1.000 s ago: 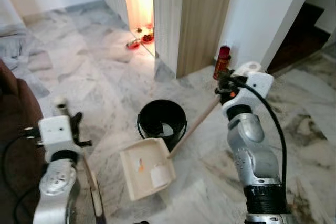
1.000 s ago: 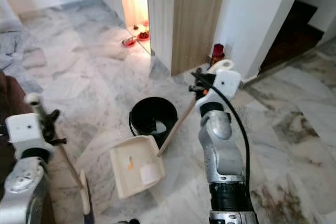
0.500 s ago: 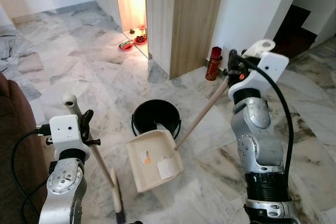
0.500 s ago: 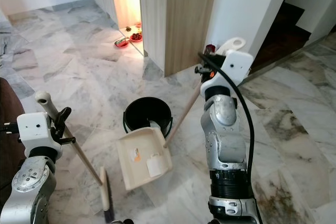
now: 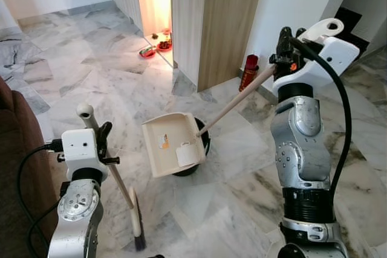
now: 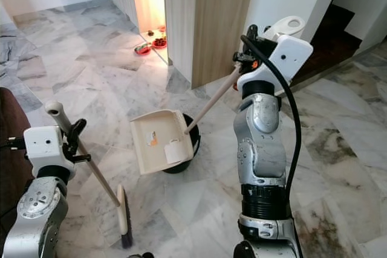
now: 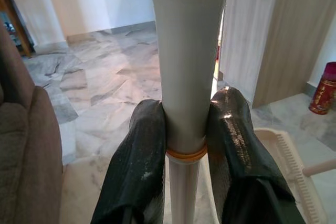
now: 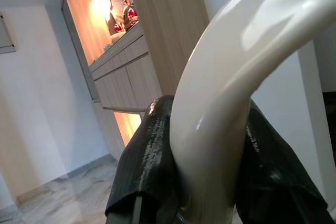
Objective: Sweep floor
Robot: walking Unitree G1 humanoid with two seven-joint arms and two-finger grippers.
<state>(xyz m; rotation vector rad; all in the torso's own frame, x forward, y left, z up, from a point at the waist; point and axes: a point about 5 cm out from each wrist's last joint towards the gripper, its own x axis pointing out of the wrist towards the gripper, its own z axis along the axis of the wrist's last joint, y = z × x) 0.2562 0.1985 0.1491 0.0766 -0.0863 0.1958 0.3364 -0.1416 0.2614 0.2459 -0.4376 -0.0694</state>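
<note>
Dustpan (image 5: pixel 172 143) handle (image 5: pixel 236 104) diagonal (up-right)

Bucket (image 5: pixel 202 143) on floor (image 5: pixel 91 83): dustpan (image 5: pixel 171 145) over its left part, pole rising rightward from it to right gripper (image 5: pixel 283 49). Broom (image 5: pixel 118 185) left of bucket, head on floor, in left gripper (image 5: pixel 103 140). Cabinet (image 5: pixel 211 22) behind bucket; canister (image 5: pixel 248 72) behind-right.

My right gripper (image 5: pixel 283 58) raised higher, dustpan (image 5: pixel 171 144) lifted off the marble floor, now tilted over the black bucket (image 5: pixel 202 149), broom (image 5: pixel 136 220) drawn closer.
</note>
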